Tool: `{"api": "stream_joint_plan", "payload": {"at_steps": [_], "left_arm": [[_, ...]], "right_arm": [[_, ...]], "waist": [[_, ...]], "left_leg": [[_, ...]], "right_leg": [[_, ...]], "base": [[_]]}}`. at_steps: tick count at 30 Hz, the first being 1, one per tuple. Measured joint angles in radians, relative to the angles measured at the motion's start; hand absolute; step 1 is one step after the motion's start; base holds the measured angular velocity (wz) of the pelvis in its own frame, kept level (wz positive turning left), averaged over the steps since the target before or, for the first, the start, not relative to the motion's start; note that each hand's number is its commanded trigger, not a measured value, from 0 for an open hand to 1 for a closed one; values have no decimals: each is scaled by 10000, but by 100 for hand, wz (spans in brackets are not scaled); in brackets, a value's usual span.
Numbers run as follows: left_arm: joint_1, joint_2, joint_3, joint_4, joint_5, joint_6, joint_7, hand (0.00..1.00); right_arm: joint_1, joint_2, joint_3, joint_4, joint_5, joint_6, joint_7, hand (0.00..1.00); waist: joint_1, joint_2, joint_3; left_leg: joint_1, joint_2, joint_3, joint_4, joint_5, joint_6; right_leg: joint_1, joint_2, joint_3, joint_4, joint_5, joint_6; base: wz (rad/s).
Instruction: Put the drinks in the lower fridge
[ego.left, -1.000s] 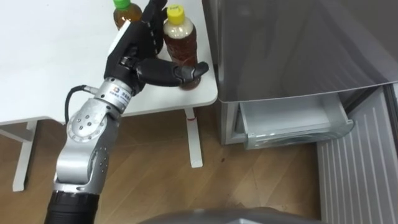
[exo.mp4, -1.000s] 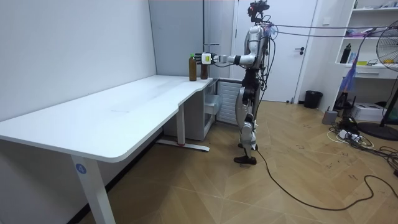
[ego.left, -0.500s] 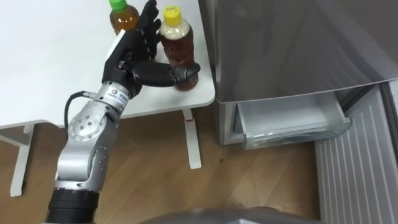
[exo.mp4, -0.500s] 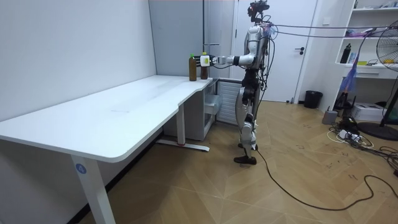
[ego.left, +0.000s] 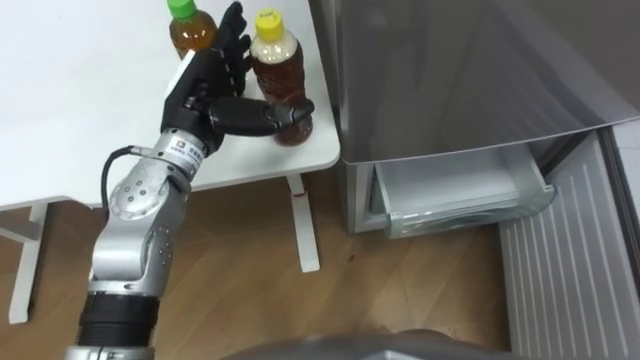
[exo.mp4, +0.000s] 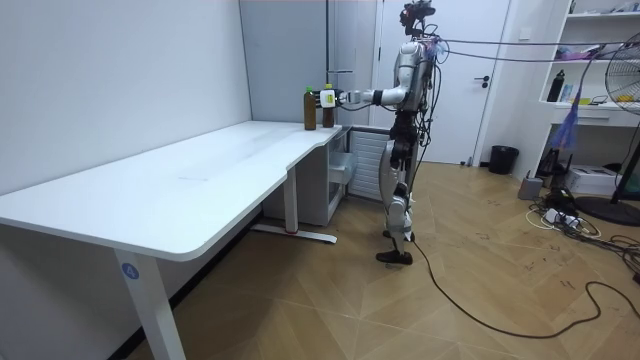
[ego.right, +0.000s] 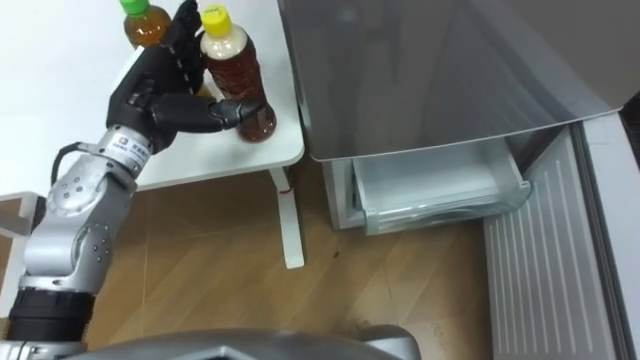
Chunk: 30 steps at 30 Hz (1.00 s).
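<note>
A brown drink bottle with a yellow cap (ego.left: 278, 75) stands at the white table's near right corner (ego.left: 320, 160). My left hand (ego.left: 205, 95) is open around it, the thumb curled across its lower front and the fingers behind it. A second brown bottle with a green cap (ego.left: 190, 28) stands just to the left, behind the hand. In the room view I stand beside the fridge with my left arm stretched out to both bottles (exo.mp4: 318, 105). The lower fridge drawer (ego.left: 455, 195) is pulled out, clear-fronted and with nothing showing in it.
The grey fridge (ego.left: 460, 70) stands right against the table's right edge. Its lower door (ego.left: 570, 270), ribbed inside, is swung open at the right. Wooden floor lies below, with the table's white leg (ego.left: 305, 225) near the fridge.
The eye view has shifted slightly, which is the camera's own move. My left hand is still open around the yellow-capped bottle at the table's corner.
</note>
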<state>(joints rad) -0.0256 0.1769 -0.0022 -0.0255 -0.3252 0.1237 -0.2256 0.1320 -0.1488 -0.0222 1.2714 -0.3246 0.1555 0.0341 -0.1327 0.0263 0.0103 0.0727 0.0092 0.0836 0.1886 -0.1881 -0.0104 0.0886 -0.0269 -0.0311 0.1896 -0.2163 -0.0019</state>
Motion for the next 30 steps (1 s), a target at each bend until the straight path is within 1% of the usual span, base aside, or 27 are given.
{"api": "stream_joint_plan", "payload": {"at_steps": [2,4,5,6,8,9,10,11,14,15,16,17,30], "left_arm": [[-140,0,0,0,-85,1,-3,0],[-154,-2,-1,0,-185,17,-6,0],[-160,-2,-7,2,-183,39,1,0],[-172,-2,-11,1,-183,65,5,0],[-246,-2,-22,1,-183,253,46,0],[-257,-2,-23,2,-182,293,60,0],[-262,-2,-23,1,-184,330,105,0],[-267,-2,-23,1,-185,374,170,0],[-267,0,-33,1,-199,472,195,0],[-267,0,-40,1,-207,479,194,4],[-267,0,-46,1,-209,483,195,62],[-267,0,-46,1,-211,484,195,100],[-328,0,-134,1,-199,490,416,100]], "right_arm": [[95,0,2,-2,3,19,17,0],[101,2,-1,-2,2,155,22,0],[86,0,-1,-9,9,213,21,0],[83,0,-1,-9,10,218,20,0],[89,9,3,10,19,316,19,0],[88,10,3,12,24,357,19,0],[62,10,3,1,31,421,16,0],[54,12,2,-4,31,439,14,0],[59,11,5,4,52,530,11,0],[61,11,5,10,53,551,11,0],[61,11,5,17,54,563,11,0],[64,12,5,18,54,563,11,0],[49,5,0,22,63,551,-18,0]], "waist": [[-23,50,-39],[-25,57,-43],[-33,22,-21],[-40,18,-18],[-71,48,-36],[-82,61,-44],[-82,16,-15],[-85,44,-34],[-91,34,-27],[-90,25,-22],[-88,33,-27],[-91,28,-24],[-120,36,-30]], "left_leg": [[23,-1,13,-12,0,0],[61,0,38,-17,0,0],[74,6,77,-17,0,0],[70,7,83,-17,0,0],[61,7,99,-20,0,0],[65,7,110,-20,0,0],[67,6,117,-21,0,0],[68,5,125,-21,0,0],[53,7,127,-21,0,0],[54,7,127,-22,0,0],[54,7,127,-22,0,0],[54,6,127,-22,0,0],[73,1,128,-73,0,0]], "right_leg": [[6,0,24,6,2,-2],[30,1,48,54,4,-4],[19,-1,59,105,3,-4],[11,-1,58,115,1,-5],[-2,-1,65,105,-1,-4],[-2,-2,78,106,-1,-4],[-5,-2,95,108,-1,-3],[-14,-2,105,98,-3,0],[-12,2,109,19,1,5],[-11,2,108,18,1,6],[-9,2,108,17,2,6],[-9,1,109,14,3,7],[-5,4,127,-16,6,4]], "base": [[-4],[-6],[-6],[0],[0],[0],[0],[0],[0],[0],[0],[0],[0]]}}
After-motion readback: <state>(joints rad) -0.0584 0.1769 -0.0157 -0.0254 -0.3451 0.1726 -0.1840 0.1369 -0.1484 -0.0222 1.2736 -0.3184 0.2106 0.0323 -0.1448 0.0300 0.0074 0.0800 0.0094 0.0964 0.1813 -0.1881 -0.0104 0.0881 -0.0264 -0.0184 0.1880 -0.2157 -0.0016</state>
